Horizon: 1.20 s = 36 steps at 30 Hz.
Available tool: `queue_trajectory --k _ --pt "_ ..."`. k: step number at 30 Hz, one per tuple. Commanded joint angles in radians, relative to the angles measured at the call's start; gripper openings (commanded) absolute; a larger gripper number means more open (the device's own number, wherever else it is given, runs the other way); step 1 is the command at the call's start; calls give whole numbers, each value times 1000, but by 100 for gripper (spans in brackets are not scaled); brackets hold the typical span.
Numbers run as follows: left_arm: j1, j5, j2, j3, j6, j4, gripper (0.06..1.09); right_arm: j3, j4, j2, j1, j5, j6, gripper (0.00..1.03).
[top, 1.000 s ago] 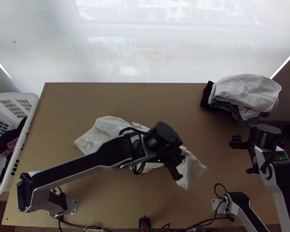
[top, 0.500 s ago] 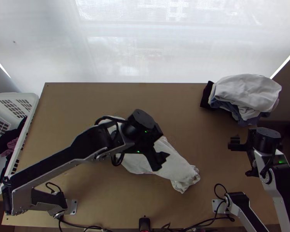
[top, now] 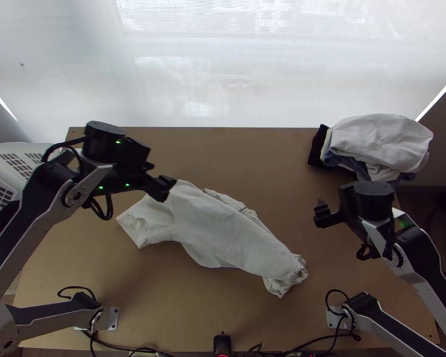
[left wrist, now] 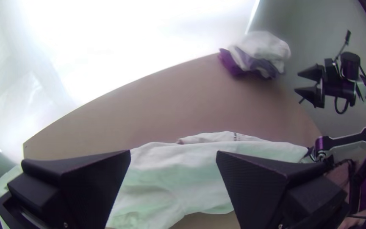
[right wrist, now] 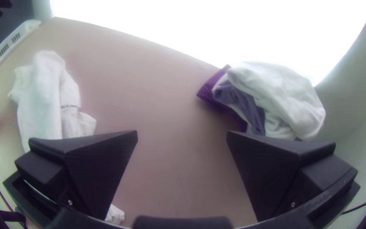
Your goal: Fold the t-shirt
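light wooden table [top: 253, 154] beneath | pale translucent sheet [top: 163, 71] beyond far edge | white slotted basket [top: 21, 150] beside left edge, dark cloth [top: 5, 216] inside | clothes pile [top: 380, 143] at far right corner: white cloth uppermost, blue-grey and near-black cloth below, bunched edges showing

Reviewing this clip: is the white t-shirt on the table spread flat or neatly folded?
Neither: the white t-shirt lies loosely gathered in a long slanting strip, one end crumpled, a layer poking out along its far side.
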Motion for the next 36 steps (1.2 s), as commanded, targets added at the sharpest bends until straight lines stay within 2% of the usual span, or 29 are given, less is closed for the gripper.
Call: queue_trajectory --k 1,9,14,17,20,36 --pt "329 2 -176 -142 -4 -18 104 150 45 200 192 -51 17 98" --pt "575 5 -400 -358 -1 -22 104 391 68 532 444 -53 -21 98" --pt "653 12 -498 -432 -67 -27 104 459 168 697 591 -53 -26 98" --pt "679 9 -550 -479 -68 -42 104 491 229 778 660 -53 -46 98" --pt "722 9 -587 -519 -62 -67 104 534 289 855 698 -59 -63 98" --pt "800 11 -693 -636 -47 -159 104 695 367 1200 770 -139 -83 96"
